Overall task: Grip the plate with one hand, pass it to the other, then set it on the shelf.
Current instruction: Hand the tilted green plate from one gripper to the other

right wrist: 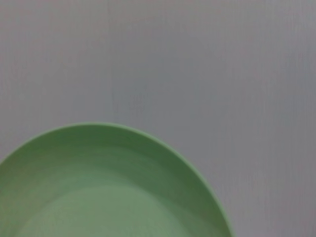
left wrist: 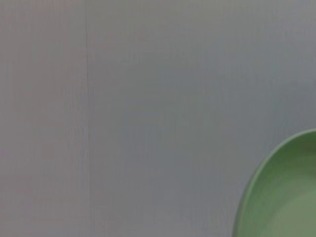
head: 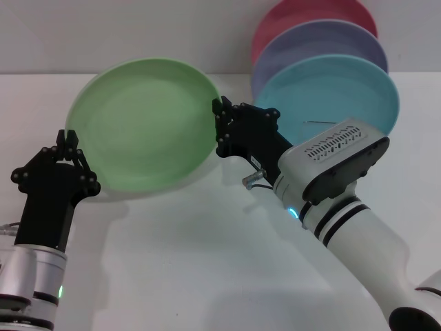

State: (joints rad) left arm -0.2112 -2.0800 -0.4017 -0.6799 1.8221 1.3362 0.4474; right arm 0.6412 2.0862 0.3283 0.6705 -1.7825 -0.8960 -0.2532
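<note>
While raised off the white table [head: 207, 262], left gripper [head: 69, 138] at the light green plate [head: 148, 124]'s left rim, fingertips drawn together at the edge; clamped or merely touching, cannot tell. Plate tilted up between both arms, face toward the camera, also seen in both wrist views. Right gripper [head: 222, 127] pinched onto the plate's right rim. Farther right, at the back, three plates standing in a row: teal-blue plate [head: 331, 96] in front, lavender plate [head: 317, 45] behind it, pink-red plate [head: 310, 17] last. Shelf mostly hidden by them.
</note>
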